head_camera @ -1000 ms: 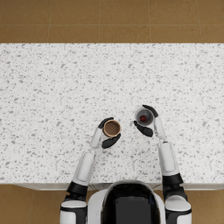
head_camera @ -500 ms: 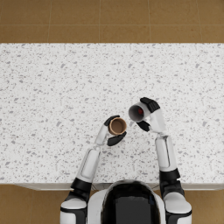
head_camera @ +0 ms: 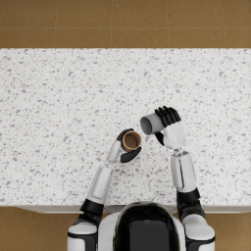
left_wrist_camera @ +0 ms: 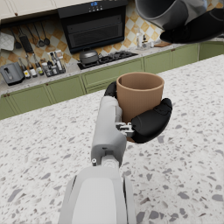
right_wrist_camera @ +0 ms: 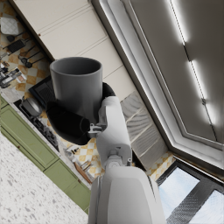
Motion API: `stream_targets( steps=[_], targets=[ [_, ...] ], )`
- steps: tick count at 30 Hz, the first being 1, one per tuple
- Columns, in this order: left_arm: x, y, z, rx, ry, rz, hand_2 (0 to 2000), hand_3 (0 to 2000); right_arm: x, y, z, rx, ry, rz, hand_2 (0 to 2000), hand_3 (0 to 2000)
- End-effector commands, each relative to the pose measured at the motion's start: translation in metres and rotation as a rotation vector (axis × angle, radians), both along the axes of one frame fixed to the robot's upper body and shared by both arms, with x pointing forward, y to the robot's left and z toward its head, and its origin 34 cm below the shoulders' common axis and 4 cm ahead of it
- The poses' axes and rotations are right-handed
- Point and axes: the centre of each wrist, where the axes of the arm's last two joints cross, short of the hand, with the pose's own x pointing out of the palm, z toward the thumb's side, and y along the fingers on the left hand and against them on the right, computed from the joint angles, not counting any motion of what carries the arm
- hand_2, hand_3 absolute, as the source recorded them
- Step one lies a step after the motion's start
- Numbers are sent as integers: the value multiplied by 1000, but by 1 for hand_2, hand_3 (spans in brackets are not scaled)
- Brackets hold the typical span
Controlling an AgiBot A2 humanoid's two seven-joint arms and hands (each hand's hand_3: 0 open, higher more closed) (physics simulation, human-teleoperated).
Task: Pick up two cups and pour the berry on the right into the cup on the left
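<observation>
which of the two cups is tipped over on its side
The grey cup in the right hand, its mouth turned toward the brown cup, which the left hand holds upright.

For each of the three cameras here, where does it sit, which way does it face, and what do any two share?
Head view: on the head, looking steeply down at the speckled counter; both arms, left hand, right hand.
Left wrist view: on the left forearm, facing the upright brown cup and kitchen beyond; own hand.
Right wrist view: on the right forearm, tilted toward ceiling; own hand holding the grey cup.
Shared: the grey cup shows in all three.
</observation>
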Motion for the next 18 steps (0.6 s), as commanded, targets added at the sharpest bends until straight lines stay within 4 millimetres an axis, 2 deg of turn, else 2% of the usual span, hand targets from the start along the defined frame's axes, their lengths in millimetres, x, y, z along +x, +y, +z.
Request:
stream_targets(
  steps=[1,10,18],
  targets=[
    [3,-1,6,-9,-16,1,2000,1280,-2,3,11,-17,-45,-7,2000,1280],
    [7,-1,0,-14,11,13,2000,1280,-10,13,16,-240,-149,-137,2000,1280],
    [10,-4,4,-27,3,13,2000,1280,-19,20,16,-438,-231,-257,2000,1280]
  ],
)
